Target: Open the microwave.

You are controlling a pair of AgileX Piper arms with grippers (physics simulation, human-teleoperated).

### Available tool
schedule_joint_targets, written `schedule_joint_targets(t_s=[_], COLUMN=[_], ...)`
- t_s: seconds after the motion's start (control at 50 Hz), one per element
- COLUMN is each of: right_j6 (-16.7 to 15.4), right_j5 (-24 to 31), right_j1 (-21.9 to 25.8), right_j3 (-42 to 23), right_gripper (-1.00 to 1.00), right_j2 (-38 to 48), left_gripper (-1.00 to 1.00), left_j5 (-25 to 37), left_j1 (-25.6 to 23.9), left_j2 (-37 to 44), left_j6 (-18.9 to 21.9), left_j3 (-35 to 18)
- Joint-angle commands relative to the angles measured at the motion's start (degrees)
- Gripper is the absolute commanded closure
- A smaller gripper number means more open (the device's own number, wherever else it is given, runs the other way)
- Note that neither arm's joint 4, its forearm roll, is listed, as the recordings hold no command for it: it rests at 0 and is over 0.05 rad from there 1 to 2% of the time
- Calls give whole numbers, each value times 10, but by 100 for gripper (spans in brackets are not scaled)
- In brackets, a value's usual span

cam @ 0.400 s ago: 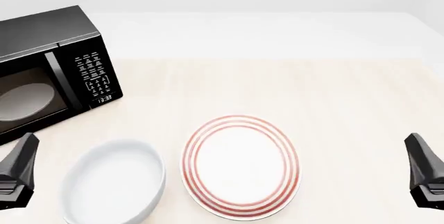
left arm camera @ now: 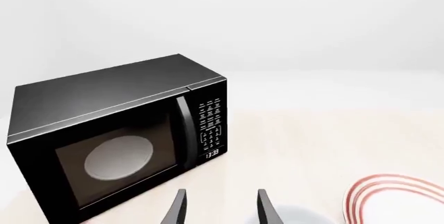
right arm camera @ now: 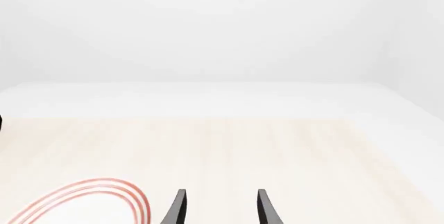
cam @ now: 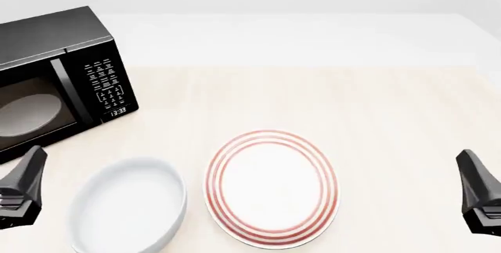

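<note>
The black microwave [cam: 55, 77] stands at the table's far left, door closed, pale turntable [cam: 27, 115] behind the glass, white-button keypad and clock [cam: 109, 88] on its right side. It also shows in the left wrist view [left arm camera: 118, 135], with a vertical door handle [left arm camera: 184, 130] beside the keypad. My left gripper [cam: 23, 185] is near the front left, short of the microwave, open and empty; its fingertips [left arm camera: 179, 206] show apart. My right gripper [cam: 477, 188] is at the front right, open and empty, its fingertips [right arm camera: 263, 206] apart.
A white oval bowl [cam: 129, 206] lies near the front left, beside my left gripper. A white plate with red rings [cam: 270, 185] lies at the front centre and shows in the right wrist view [right arm camera: 83, 200]. The pale wooden table [cam: 352, 106] runs back to a white wall.
</note>
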Motion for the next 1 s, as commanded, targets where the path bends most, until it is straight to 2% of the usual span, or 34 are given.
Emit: schedule_joint_targets(t_s=[0.02, 0.04, 0.12, 0.22, 0.26, 0.34, 0.5, 0.52, 0.62, 0.76, 0.84, 0.88, 0.94, 1.0], right_j6=[1, 1, 2, 3, 3, 3, -1, -1, -1, -1, -1, -1, -1, -1], right_j5=[-3, -4, -5, -8, -9, -11, 1, 1, 1, 1, 1, 1, 1, 1], right_j1=[0, 0, 0, 0, -1, -1, 0, 0, 0, 0, 0, 0, 0, 0], right_j3=[0, 0, 0, 0, 0, 0, 0, 0, 0, 0, 0, 0, 0, 0], right_gripper=[-100, -100, -100, -100, -100, -100, -100, -100, -100, -100, -100, -100, -100, -100], right_j2=[3, 4, 6, 9, 10, 12, -1, -1, -1, -1, -1, -1, -1, -1], left_gripper=[-100, -100, -100, -100, -100, -100, -100, -100, -100, -100, -100, -100, -100, -100], left_j5=[-4, 10, 3, -53, -55, -90, -143, -159, -218, -249, -280, -291, -303, -325], left_j1=[16, 12, 10, 7, 11, -8, 2, 9, 13, 39, 36, 36, 33, 38], left_j2=[66, 61, 84, 152, 158, 204, 264, 276, 341, 385, 425, 440, 467, 492], left_j6=[11, 15, 15, 9, 5, 1, -15, -32, -39, -65, -71, -72, -46, -52], left_j3=[-42, -60, -78, -86, -91, -94, -97, -92, -94, -93, -93, -93, -96, -95])
